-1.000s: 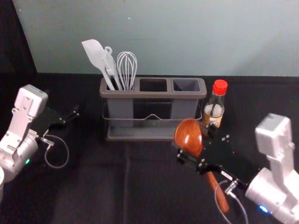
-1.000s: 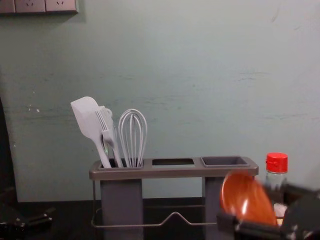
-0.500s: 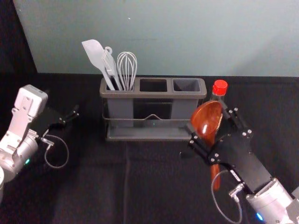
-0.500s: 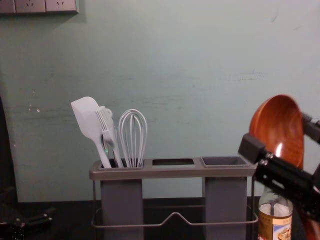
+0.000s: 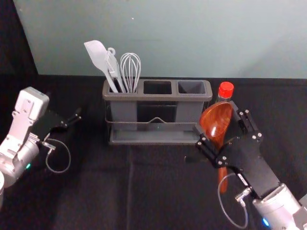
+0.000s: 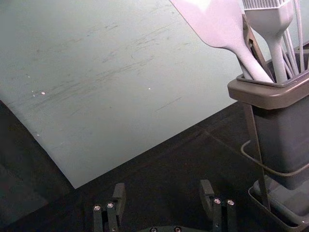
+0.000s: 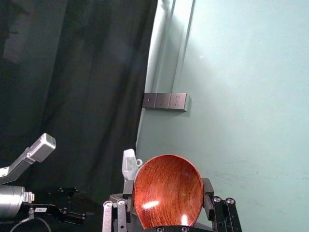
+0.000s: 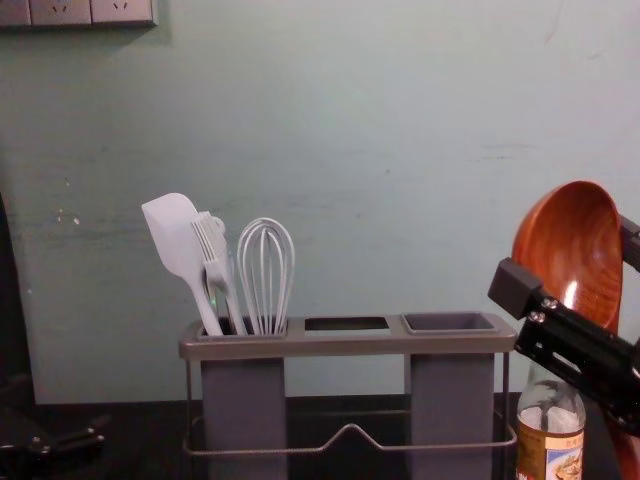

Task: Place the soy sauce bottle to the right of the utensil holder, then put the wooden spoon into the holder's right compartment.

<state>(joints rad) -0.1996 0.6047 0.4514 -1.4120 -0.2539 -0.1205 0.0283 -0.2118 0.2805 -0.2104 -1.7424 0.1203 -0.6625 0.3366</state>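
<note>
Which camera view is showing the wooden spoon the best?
The head view: it shows the wooden spoon down to its handle tip, held by the right gripper. The chest view shows the bowl side-on, handle partly hidden; the right wrist view, the bowl close up.

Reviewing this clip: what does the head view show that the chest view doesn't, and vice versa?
Head view only: the holder's base tray and the lower tip of the spoon handle.

Chest view only: the wall sockets and the bottle's label.

Both: utensil holder, spatula, whisk, soy sauce bottle, wooden spoon held by the right gripper, and the idle left gripper at left.
</note>
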